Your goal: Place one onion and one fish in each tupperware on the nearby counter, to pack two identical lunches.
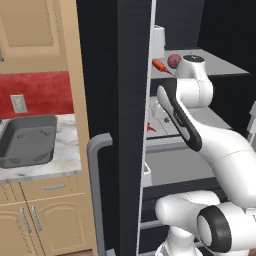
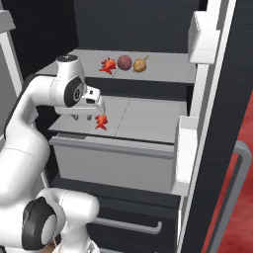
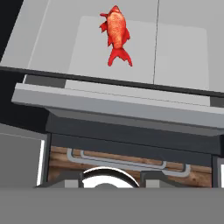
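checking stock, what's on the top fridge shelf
A red fish, a purplish onion and a yellow-brown onion in a row; the arm covers the shelf's left end.

Arm (image 2: 29, 128) bent forward, gripper (image 2: 88, 116) open — empty

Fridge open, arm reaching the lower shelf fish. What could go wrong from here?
1. The claw is open beside the fish on the lower shelf; descending like this would likely nudge the fish instead of gripping it.
2. The fish lies near the shelf's front edge above the drawer, so a push may knock it off.
3. The dark grey tray sits beyond the fridge door; swinging out could clip the door.
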Robot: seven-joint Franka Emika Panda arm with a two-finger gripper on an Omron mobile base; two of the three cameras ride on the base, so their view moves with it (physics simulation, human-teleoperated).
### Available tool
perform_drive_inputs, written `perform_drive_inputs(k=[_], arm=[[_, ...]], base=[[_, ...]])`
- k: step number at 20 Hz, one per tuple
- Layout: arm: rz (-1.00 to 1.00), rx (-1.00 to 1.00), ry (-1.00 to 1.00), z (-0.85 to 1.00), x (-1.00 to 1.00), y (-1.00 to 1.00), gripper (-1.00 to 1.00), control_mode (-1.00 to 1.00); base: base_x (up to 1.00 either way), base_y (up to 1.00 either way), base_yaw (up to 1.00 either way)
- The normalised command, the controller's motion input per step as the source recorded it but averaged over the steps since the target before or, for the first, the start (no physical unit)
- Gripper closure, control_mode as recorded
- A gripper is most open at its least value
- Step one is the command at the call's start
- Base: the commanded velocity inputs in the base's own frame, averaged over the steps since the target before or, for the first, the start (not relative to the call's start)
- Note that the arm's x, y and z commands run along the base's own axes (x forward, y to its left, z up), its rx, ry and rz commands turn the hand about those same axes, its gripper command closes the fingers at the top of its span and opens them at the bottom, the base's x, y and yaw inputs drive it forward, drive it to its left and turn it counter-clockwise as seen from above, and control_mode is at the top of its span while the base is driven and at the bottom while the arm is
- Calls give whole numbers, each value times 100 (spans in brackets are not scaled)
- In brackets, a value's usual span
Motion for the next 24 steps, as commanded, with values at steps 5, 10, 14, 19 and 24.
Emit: perform_drive_inputs(k=[5,10,14,19,24], arm=[[-4,0,0,-2,-14,-4,-100,-100],[-6,1,-16,-8,-25,-30,-100,-100],[-1,4,-46,23,-6,-9,-100,-100],[-1,5,-38,51,0,-7,-100,-100],[-5,0,-9,32,13,-26,-100,-100]], base=[[0,0,0],[0,0,0],[0,0,0],[0,0,0],[0,0,0]])
